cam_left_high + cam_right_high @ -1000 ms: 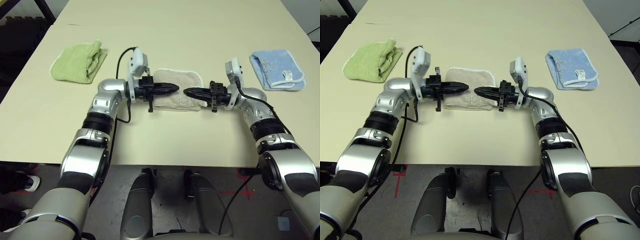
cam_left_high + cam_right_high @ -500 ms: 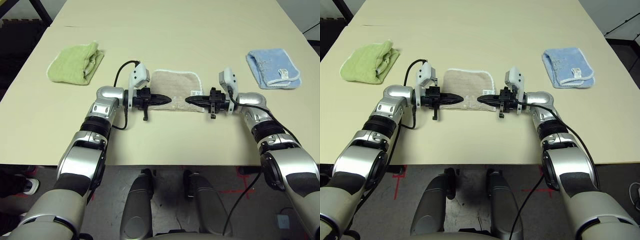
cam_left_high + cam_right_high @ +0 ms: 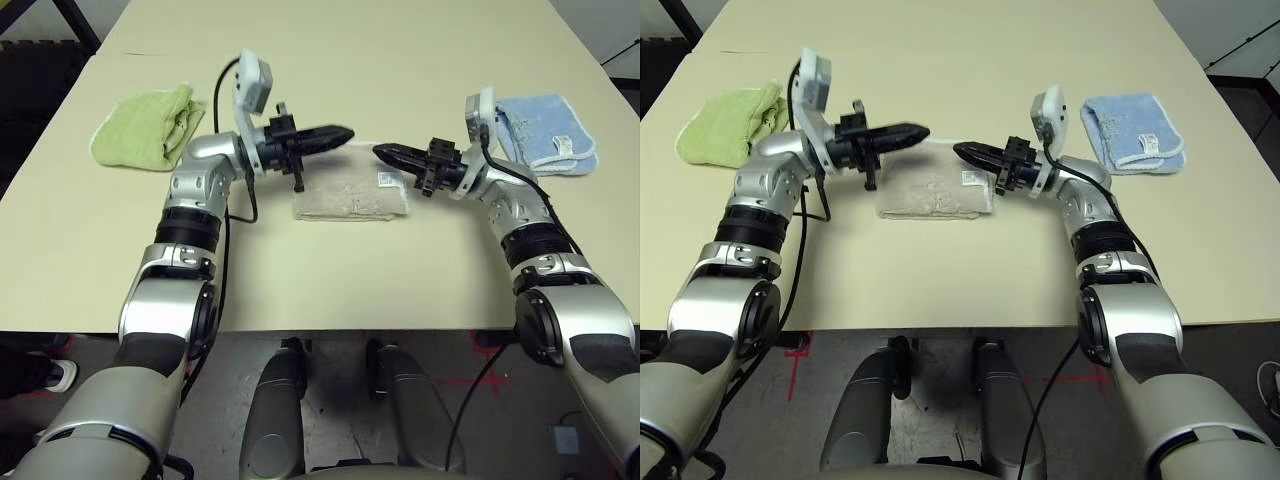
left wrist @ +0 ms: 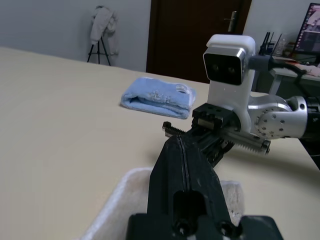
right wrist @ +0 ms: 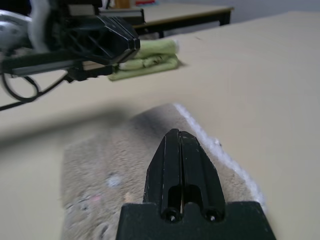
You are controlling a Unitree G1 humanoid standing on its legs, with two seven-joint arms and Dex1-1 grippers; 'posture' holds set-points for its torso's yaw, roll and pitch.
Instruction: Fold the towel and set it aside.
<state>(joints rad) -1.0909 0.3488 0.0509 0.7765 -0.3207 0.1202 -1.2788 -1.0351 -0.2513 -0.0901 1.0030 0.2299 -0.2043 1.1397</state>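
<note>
The beige towel is rough terry cloth on a smooth, matt table.

Beige white-edged towel, lime-green towel, light blue towel, black fingers.

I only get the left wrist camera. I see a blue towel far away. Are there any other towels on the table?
Observer: Yes, a green towel lies bunched up on the table's left side, outside the left arm.
Operator: What does the tan towel under my pincer look like?
Observer: The tan towel lies flat between the two arms, with a small white tag showing near its right end.
Operator: Is the other pincer holding anything?
Observer: No, the right pincer is shut and empty, its tip facing the left pincer above the towel's far part.
</note>
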